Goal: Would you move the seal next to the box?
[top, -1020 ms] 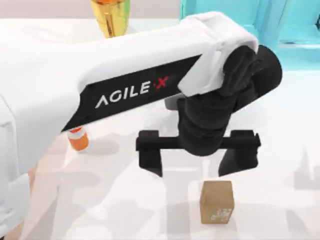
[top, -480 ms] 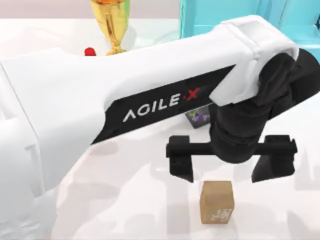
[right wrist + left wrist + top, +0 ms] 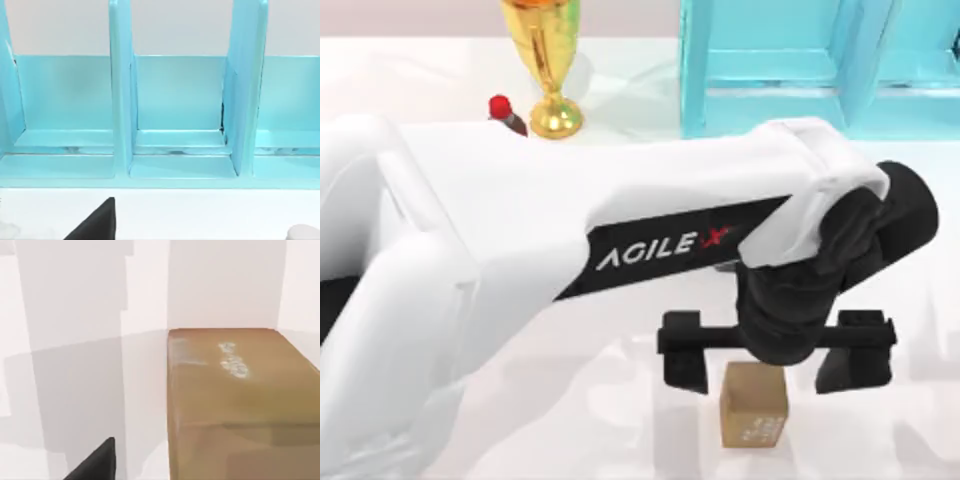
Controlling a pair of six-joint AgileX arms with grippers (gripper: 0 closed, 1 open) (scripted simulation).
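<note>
The seal (image 3: 753,412) is a small tan-brown block with pale marks on its near face, standing on the white table at the front right. My left gripper (image 3: 765,378) hangs open just over the seal's far edge, with one black finger (image 3: 685,358) on each side and well clear of it. In the left wrist view the seal (image 3: 240,400) is close up, with one fingertip (image 3: 95,465) beside it and apart from it. The box is out of view. One fingertip (image 3: 95,225) of my right arm points towards the shelf.
A turquoise shelf unit (image 3: 800,60) stands along the back right, its open bays (image 3: 180,110) facing the right wrist view. A gold trophy (image 3: 548,60) and a small red-capped object (image 3: 505,110) sit at the back left. My left arm covers the table's middle.
My left gripper has moved to the right and towards the front, from short of the seal to straddling its far end. The arm now hides the orange bottle.
</note>
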